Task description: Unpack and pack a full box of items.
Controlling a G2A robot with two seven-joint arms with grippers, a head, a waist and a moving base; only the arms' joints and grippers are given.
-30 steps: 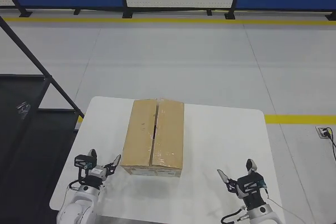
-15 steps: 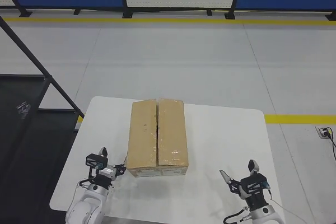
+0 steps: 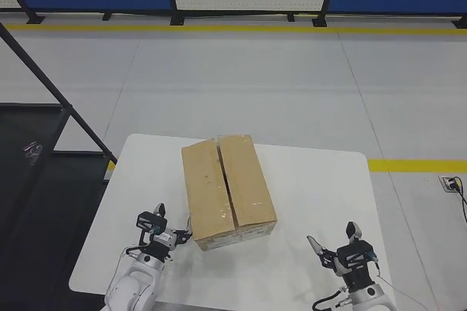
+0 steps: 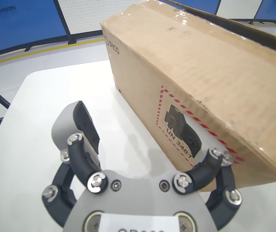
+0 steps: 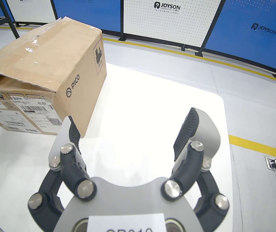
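Note:
A brown cardboard box (image 3: 227, 190) with its top flaps down lies slanted on the white table (image 3: 319, 194). My left gripper (image 3: 173, 230) is open at the box's near left corner, one finger against its long side (image 4: 188, 97). In the left wrist view the gripper (image 4: 130, 121) has one pad (image 4: 186, 131) on the box wall and nothing between the fingers. My right gripper (image 3: 332, 242) stands open near the front right of the table, well away from the box (image 5: 46, 73). In the right wrist view, that gripper (image 5: 130, 126) is empty and one top flap is slightly raised.
A black metal rack (image 3: 39, 155) stands left of the table. Blue and white panels (image 5: 176, 8) fence the far side of the floor. A power socket with a cable (image 3: 451, 184) lies on the floor at the right. Bare tabletop lies right of the box.
My left gripper has moved right along the front edge against the box. The box's near end has swung to the right, so it now lies slanted. The right gripper has barely moved.

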